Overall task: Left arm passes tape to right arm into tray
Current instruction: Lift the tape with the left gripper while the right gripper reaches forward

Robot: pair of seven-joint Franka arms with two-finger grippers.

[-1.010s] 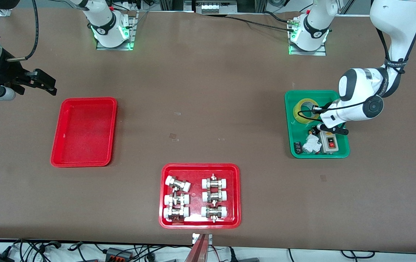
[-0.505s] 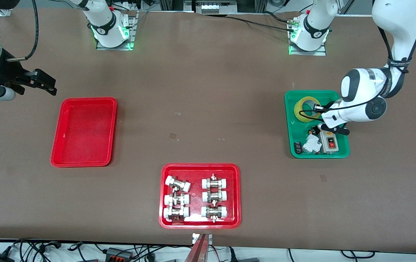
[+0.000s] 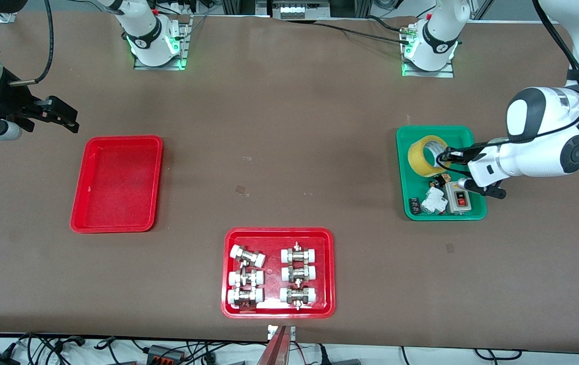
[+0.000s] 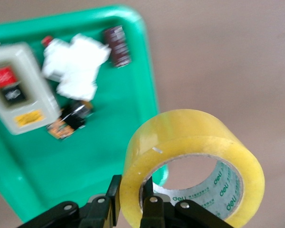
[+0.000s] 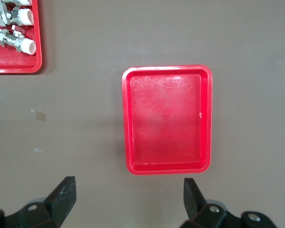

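Since a second ago the tape [image 3: 426, 155] has come up off the green tray [image 3: 407, 203] floor and tilted on edge, the left arm [image 3: 542, 147] drawing back toward its end of the tabletop. The left end effector [image 4: 133, 209] is clamped on one wall of the roll, one finger inside the core, so the roll hangs out ahead of it above the green tray. That thin pinch could let the tape pivot or slip, falling onto the switch box [image 3: 457, 196] below. The right end effector [image 5: 128, 197] waits spread wide, near the red tray [image 3: 117, 223], well apart from the left one; a misaligned handover could drop the roll.
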